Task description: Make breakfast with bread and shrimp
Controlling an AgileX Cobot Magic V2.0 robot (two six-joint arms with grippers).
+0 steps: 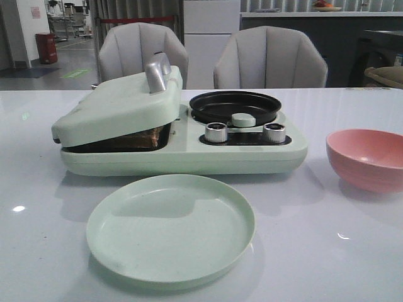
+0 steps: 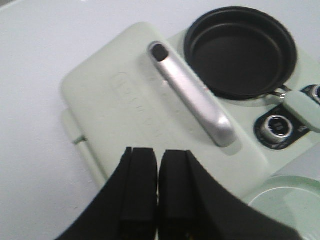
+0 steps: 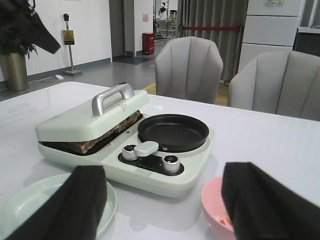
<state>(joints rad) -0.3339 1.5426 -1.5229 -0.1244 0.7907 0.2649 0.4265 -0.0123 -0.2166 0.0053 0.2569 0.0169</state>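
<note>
I am looking over a glossy white desk (image 1: 352, 251) with two grey padded chairs (image 1: 269, 58) on its far side, in a large room with a grey floor, a red bin (image 1: 46, 48) far left and white cabinets behind.

A pale green breakfast maker (image 1: 182, 151) sits mid-desk, its long axis running left to right. Its left half is a hinged lid (image 1: 119, 107) with a silver handle (image 1: 157, 72); the lid rests tilted, propped slightly ajar. In the gap I see the bread (image 1: 141, 139), brown crust edge facing me, lying flat under the lid. The right half holds a round black pan (image 1: 235, 106), with two silver knobs (image 1: 216, 132) and the pan's short green handle at the front.

Near me lies a round pale green plate (image 1: 170, 229). A pink bowl (image 1: 368, 158) stands to the right; the right wrist view shows a small orange piece inside it, possibly the shrimp (image 3: 226, 218), too hidden to be sure.

My left tool (image 2: 158, 187) hangs above the lid, its fingers pressed together on nothing. My right tool (image 3: 165, 205) has its fingers spread wide apart, well above the desk.
</note>
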